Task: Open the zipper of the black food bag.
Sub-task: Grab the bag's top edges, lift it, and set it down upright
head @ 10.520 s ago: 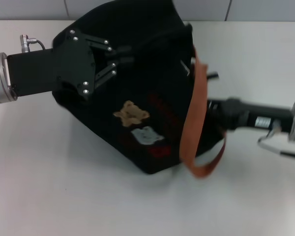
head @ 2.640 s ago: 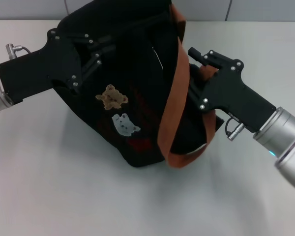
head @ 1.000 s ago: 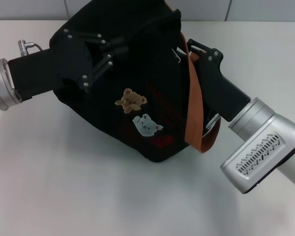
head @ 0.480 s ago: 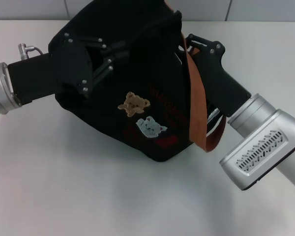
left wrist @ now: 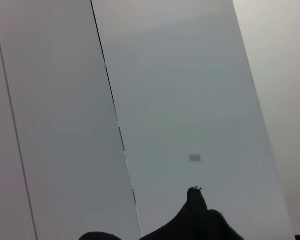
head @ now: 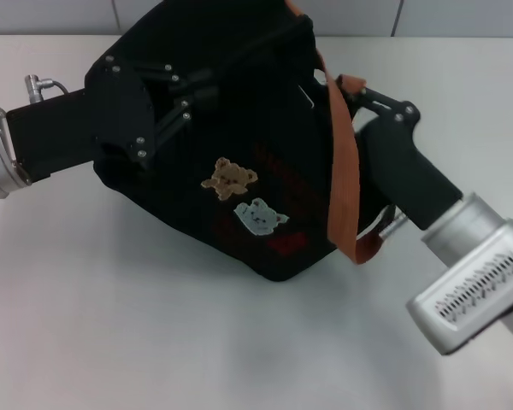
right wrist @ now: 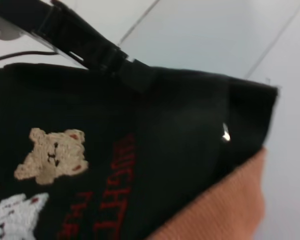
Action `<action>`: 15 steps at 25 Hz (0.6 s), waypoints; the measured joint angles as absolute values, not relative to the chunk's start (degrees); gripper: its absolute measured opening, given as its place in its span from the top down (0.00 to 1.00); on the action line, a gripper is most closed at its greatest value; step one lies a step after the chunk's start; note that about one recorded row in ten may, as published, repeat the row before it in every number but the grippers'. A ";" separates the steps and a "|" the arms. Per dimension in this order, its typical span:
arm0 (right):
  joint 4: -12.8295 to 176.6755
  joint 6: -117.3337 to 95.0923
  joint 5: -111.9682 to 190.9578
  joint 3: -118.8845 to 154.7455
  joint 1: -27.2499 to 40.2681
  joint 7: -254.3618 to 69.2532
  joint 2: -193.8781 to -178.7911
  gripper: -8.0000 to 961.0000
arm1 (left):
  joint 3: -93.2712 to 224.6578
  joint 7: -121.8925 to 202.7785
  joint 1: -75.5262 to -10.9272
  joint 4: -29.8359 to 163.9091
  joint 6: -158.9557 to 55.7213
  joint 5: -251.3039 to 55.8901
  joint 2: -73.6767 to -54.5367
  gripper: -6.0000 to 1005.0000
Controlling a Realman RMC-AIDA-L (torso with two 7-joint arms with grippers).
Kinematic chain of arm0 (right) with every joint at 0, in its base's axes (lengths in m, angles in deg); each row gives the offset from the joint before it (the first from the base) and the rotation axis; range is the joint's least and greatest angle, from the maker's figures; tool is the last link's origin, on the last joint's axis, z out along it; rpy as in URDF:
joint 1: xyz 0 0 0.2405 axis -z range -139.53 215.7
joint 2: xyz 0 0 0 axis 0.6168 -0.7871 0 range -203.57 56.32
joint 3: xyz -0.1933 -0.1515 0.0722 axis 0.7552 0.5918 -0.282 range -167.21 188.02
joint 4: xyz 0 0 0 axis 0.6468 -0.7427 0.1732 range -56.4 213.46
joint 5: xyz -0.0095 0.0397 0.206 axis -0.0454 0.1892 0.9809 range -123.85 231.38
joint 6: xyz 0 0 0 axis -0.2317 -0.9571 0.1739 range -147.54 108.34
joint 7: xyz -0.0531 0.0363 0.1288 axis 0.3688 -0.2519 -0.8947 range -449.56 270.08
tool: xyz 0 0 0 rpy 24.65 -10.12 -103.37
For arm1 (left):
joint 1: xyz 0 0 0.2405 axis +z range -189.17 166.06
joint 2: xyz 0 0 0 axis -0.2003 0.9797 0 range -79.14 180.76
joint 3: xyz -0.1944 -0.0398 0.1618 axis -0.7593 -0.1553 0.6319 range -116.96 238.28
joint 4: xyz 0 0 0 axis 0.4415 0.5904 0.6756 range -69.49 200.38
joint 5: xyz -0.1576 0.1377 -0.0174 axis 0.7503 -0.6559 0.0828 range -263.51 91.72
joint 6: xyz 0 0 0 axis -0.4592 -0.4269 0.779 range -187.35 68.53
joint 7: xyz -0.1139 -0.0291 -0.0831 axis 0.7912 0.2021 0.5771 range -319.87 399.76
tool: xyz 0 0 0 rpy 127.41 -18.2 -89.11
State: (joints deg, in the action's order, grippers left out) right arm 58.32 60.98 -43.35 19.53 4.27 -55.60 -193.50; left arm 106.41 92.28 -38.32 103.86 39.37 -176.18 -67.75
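At the 9 o'clock side of the white table point(head: 154, 342), the left tool point(head: 188, 96) pinches the upper edge of the boxy black fabric food bag point(head: 239, 154), which sits tilted mid-table with a tan bear patch point(head: 229, 178), a pale blue patch point(head: 258, 215) and red lettering. An orange-brown strap point(head: 342, 171) hangs at 3 o'clock, where the right tool point(head: 380, 107) presses; its grip I cannot tell. The head view and the right wrist view both show a small silver glint point(right wrist: 225, 134) on the bag's side panel.

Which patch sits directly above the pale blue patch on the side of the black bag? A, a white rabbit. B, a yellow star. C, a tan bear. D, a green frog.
C: in the head view a tan bear is sewn just above the pale blue patch on the black food bag.
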 joint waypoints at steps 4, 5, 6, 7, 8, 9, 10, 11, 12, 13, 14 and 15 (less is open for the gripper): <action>57.74 63.68 -43.16 17.40 8.07 -60.76 -193.51 0.73 | 106.36 92.38 -38.28 103.98 39.02 -176.11 -67.70 0.89; 57.87 64.04 -43.22 16.70 8.83 -63.72 -193.49 0.73 | 106.36 92.42 -38.29 104.00 38.91 -176.10 -67.68 0.89; 58.23 64.14 -43.28 16.50 9.27 -66.97 -193.44 0.73 | 106.36 92.42 -38.29 104.00 38.91 -176.10 -67.68 0.89; 59.00 64.04 -43.33 16.53 9.57 -71.98 -193.32 0.73 | 106.36 92.46 -38.48 104.03 38.57 -176.10 -67.66 0.89; 60.20 63.78 -43.52 17.01 9.60 -77.15 -193.20 0.74 | 106.36 92.47 -38.55 104.07 38.45 -176.13 -67.66 0.89; 61.72 63.55 -44.19 17.67 9.58 -82.42 -193.18 0.74 | 106.36 92.49 -38.67 104.12 38.32 -176.19 -67.66 0.89; 63.54 63.38 -45.08 18.42 9.53 -87.89 -193.14 0.74 | 106.36 92.53 -38.80 104.21 38.08 -176.25 -67.66 0.89; 65.33 63.30 -46.69 19.28 9.45 -93.21 -193.14 0.74 | 106.36 92.57 -38.88 104.28 37.92 -176.29 -67.67 0.89; 67.18 63.25 -48.76 20.03 9.33 -98.81 -193.14 0.74 | 106.36 92.61 -38.97 104.47 37.61 -176.32 -67.66 0.89; 70.07 63.38 -53.62 20.78 8.98 -108.18 -193.15 0.74 | 106.36 92.65 -39.13 104.73 37.15 -176.34 -67.67 0.89; 70.07 63.38 -53.62 20.78 8.98 -108.18 -193.15 0.74 | 106.36 92.65 -39.13 104.73 37.15 -176.34 -67.67 0.89; 70.87 63.50 -55.61 20.91 8.86 -111.27 -193.18 0.74 | 106.36 92.65 -39.23 104.81 36.97 -176.35 -67.66 0.89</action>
